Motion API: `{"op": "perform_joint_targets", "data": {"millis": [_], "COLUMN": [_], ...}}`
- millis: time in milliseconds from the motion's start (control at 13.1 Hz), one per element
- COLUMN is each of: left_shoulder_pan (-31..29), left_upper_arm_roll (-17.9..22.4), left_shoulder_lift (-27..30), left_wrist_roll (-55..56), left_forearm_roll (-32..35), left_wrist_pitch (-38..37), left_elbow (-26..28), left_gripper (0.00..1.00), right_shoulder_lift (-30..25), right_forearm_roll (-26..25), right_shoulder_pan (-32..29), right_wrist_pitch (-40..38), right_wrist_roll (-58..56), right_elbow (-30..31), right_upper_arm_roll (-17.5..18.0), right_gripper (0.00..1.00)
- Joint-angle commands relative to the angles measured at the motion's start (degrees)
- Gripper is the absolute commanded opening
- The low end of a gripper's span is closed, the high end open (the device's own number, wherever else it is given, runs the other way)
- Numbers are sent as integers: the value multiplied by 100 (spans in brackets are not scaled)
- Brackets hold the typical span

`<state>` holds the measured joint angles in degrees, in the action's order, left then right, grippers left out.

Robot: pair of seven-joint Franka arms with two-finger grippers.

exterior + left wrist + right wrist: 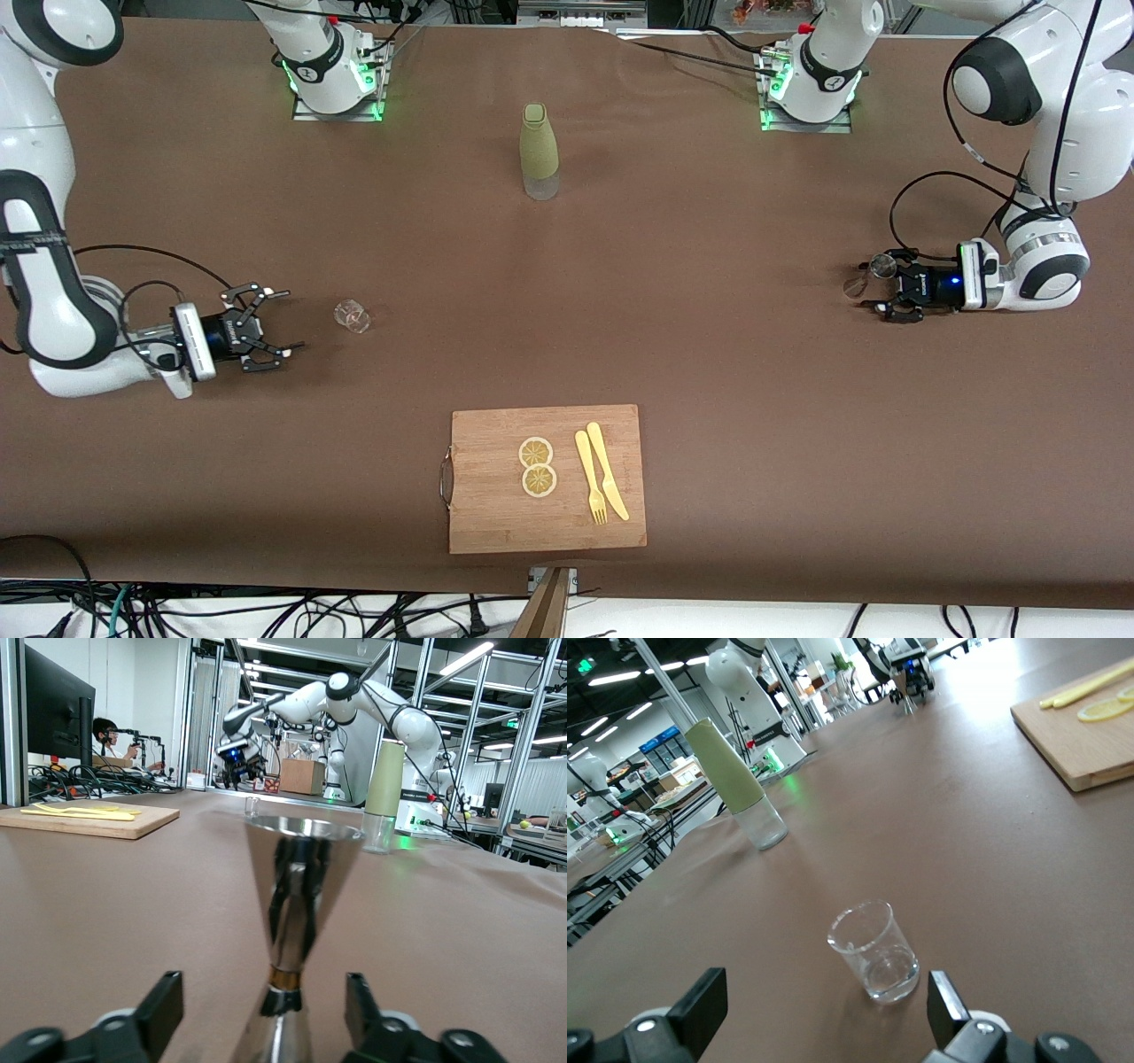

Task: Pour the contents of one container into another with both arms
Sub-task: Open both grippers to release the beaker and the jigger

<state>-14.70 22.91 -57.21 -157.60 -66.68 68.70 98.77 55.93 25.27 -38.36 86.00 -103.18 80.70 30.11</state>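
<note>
so the board point(547, 478) sat at the edge nearest the front camera, with two lemon slices point(537, 466), a fork point(590, 478) and a knife point(607, 470) on it. farther from the camera than the board, between the two bases, stood the green bottle point(539, 151), upright. the right gripper point(270, 328) was low toward the right arm's end, fingers spread wide, holding nothing, and the shot glass point(352, 316) stood upright on the table just beside it, not touched. the left gripper point(881, 288) was low at the left arm's end, jaws apart, and the metal jigger point(297, 904) stood upright between its fingers point(159, 1014), with a gap on both sides, so released.
</note>
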Motion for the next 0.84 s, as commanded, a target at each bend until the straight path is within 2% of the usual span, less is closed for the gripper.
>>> {"op": "perform_joint_targets", "data": {"millis": [0,152,380,609,685,761], "left_shoulder_pan": [99,222,275,424,485,564], "left_upper_arm_roll": [38,29,29,12,21,12], "left_shoulder_lift": [148,472,579,755,825,965], "left_wrist_roll": [364,1796,4011,5622,6026,6552], "left_forearm_roll": [250,584,1068,1218,1236,1323], "left_wrist_pitch": [-32,-50,-154,-164,-103,-42], "left_elbow": [-593,-1103,-2017,-2300,-2327,-2327], "left_gripper": [100,100,100,100,100,100], "right_shoulder_lift": [-599,-819,-1108,-2030,-2294,-2540], "right_forearm_roll": [-145,-198,-268,-619,-663,-655], "right_shoulder_pan": [-31,13,83,443,574,872], "right_wrist_pitch": [-207,-260,-373,-400,-400,-426], "right_wrist_roll": [1077,1397,2089,3161,3451,3637], "right_elbow": [130,139,95,121,130,147], "right_upper_arm_roll": [21,47,48,4,-110,-441], "right_gripper": [100,100,100,100,100,100]}}
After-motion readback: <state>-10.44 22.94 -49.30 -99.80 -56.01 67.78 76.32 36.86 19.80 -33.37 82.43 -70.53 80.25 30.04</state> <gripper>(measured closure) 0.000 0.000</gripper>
